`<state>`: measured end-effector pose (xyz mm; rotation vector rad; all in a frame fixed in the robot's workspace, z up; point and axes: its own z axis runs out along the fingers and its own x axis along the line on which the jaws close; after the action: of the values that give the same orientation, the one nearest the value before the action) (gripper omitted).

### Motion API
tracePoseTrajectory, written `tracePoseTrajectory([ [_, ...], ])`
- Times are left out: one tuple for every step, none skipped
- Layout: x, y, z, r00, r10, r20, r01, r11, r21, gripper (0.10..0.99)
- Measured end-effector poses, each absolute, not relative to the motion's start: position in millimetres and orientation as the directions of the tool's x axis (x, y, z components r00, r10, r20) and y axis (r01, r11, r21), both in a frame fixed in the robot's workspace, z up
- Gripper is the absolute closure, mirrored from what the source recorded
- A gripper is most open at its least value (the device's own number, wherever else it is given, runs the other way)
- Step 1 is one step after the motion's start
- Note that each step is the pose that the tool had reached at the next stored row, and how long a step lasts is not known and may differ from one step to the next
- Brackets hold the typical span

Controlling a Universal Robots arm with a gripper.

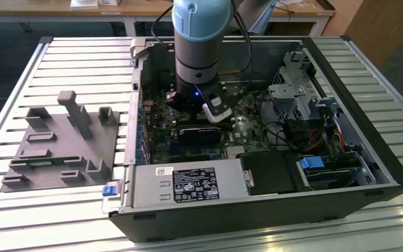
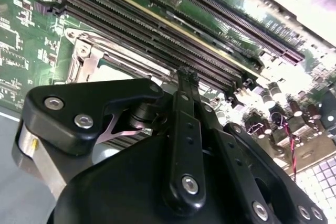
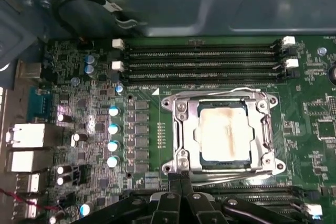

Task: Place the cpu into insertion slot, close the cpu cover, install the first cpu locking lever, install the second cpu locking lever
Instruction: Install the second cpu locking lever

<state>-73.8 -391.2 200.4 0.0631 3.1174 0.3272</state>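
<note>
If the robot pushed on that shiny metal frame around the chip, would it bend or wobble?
Probably it wouldn't wobble much. The cover looks like thin sheet metal, so a hard poke could likely bend it. It lies flat over the cpu with screws at its corners, so it should stay put. The hand sits at its edge, and the smooth metal may be slippery.

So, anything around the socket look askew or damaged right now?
Nothing stands out. In the first wrist view the cpu sits square in the socket with the cpu cover flat over it. The chip's top has a brownish smear, seemingly residue rather than damage.
</note>
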Motion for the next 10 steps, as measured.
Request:
tracePoseTrajectory([
  [-74.0,-391.3,199.9,-0.999,0.041,-0.002,0.039,0.976,0.213,0.980],
  [-74.4,-391.5,199.6,-0.999,0.041,-0.002,0.039,0.975,0.218,0.980],
  [-74.9,-391.9,199.3,-0.999,0.041,-0.002,0.039,0.974,0.223,0.980],
  [-75.7,-392.2,199.0,-0.999,0.041,-0.002,0.039,0.973,0.226,0.980],
  [-76.5,-392.4,198.7,-0.999,0.041,-0.002,0.039,0.973,0.229,0.980],
  [-77.3,-392.6,198.3,-0.999,0.041,-0.002,0.039,0.972,0.230,0.980],
  [-78.0,-392.5,197.8,-0.999,0.041,-0.002,0.039,0.972,0.232,0.980],
  [-78.3,-392.5,197.2,-0.999,0.041,-0.003,0.039,0.972,0.233,0.980],
  [-78.6,-392.6,196.6,-0.999,0.041,-0.002,0.039,0.972,0.234,0.980],
  [-78.9,-392.6,196.0,-0.999,0.041,-0.002,0.039,0.971,0.235,0.980],
])
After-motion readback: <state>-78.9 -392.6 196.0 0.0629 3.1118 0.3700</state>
